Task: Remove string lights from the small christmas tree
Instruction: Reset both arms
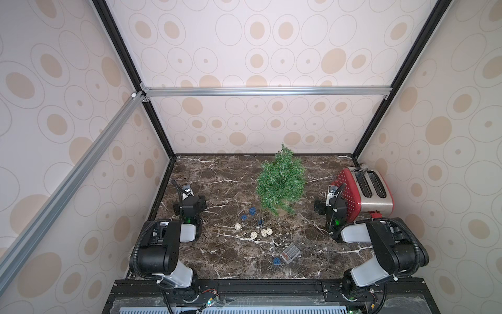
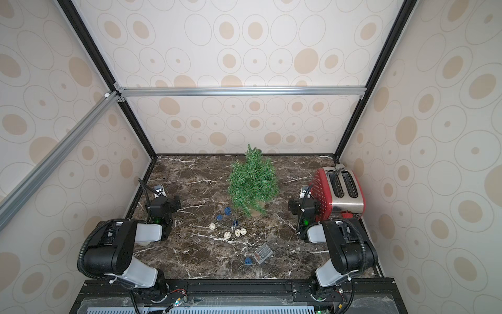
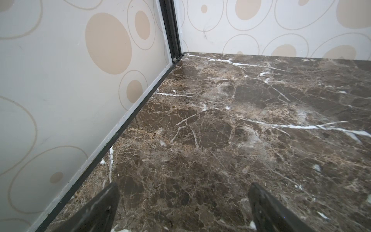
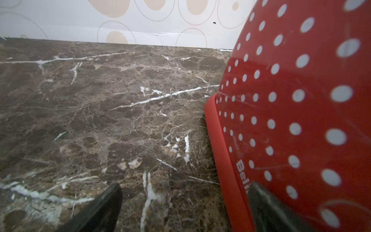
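The small christmas tree (image 1: 281,182) (image 2: 252,182) stands upright in its tan pot near the table's back middle; no balls show among its branches. The string lights lie loose on the marble in front of it: cream balls (image 1: 254,235) (image 2: 227,235), blue balls (image 1: 252,210) and the clear battery box (image 1: 290,252) (image 2: 262,253) nearer the front. My left gripper (image 3: 184,187) is open and empty, low over the table by the left wall. Over at the right, my right gripper (image 4: 185,186) is open and empty, one finger close beside the toaster.
A red toaster (image 1: 364,190) (image 4: 291,100) with white dots stands at the back right, right next to my right wrist. Patterned walls enclose the table on three sides. A black frame post (image 3: 170,30) marks the back left corner.
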`<state>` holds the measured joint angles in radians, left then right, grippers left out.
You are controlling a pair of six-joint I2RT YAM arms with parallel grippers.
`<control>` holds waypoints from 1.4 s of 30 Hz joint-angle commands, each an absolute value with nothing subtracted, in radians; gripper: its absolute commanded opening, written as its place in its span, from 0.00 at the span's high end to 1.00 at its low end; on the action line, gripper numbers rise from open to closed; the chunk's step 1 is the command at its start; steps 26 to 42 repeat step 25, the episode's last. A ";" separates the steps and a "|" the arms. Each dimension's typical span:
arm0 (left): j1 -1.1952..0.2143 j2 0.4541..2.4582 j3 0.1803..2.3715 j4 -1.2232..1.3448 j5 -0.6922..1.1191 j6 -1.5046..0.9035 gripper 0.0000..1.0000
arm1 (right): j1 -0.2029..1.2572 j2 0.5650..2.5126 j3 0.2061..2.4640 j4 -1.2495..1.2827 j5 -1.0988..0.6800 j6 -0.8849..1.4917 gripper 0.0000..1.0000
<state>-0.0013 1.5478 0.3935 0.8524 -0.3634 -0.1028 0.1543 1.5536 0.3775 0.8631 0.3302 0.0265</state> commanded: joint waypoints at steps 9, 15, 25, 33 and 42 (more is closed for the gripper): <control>-0.007 1.540 0.405 0.879 -0.365 -0.084 0.01 | 0.105 1.545 0.401 0.851 0.353 0.026 0.00; -0.008 1.543 0.410 0.876 -0.365 -0.080 0.01 | 0.105 1.544 0.401 0.850 0.353 0.026 0.00; -0.008 1.542 0.410 0.874 -0.366 -0.080 0.01 | 0.104 1.544 0.401 0.851 0.353 0.026 0.00; -0.008 1.542 0.410 0.874 -0.366 -0.080 0.01 | 0.104 1.544 0.401 0.851 0.353 0.026 0.00; -0.008 1.542 0.410 0.874 -0.366 -0.080 0.01 | 0.104 1.544 0.401 0.851 0.353 0.026 0.00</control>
